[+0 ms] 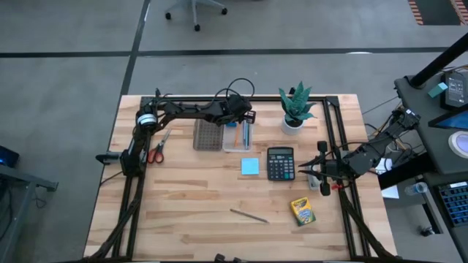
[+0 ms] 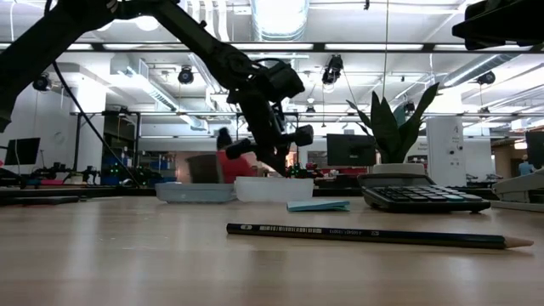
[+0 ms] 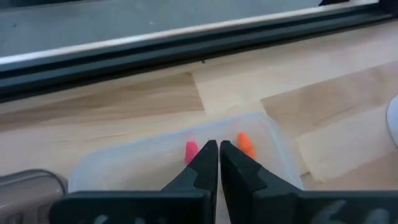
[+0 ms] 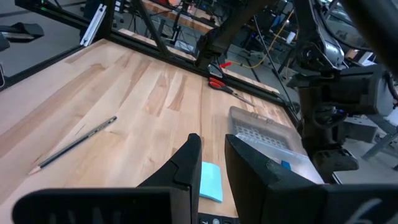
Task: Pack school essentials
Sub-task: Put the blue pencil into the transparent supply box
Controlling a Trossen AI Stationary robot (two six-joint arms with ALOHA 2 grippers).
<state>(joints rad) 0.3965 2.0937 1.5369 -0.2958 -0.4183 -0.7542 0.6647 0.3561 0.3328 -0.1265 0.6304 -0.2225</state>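
Pens [image 3: 245,144], orange and pink tips showing, lay in a clear tray [image 3: 155,155] directly beneath the left gripper [image 3: 218,151], whose fingers were pressed together and held nothing. The right gripper [image 4: 211,155] waited, fingers slightly spread, with a pencil [image 4: 73,144] and blue sticky pad [image 4: 210,180] on the table [image 4: 143,106] ahead of its fingers.

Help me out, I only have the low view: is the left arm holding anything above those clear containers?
Observer: No. The left wrist view shows the left gripper with its jaws shut on nothing, above a clear case that holds a pink tip and an orange tip.
Operator: And the right arm?
Observer: The right gripper waits beside the calculator, jaws nearly shut.
Operator: Anything unpacked that I miss?
Observer: A crayon box lies beyond the pencil, nearer the right arm.
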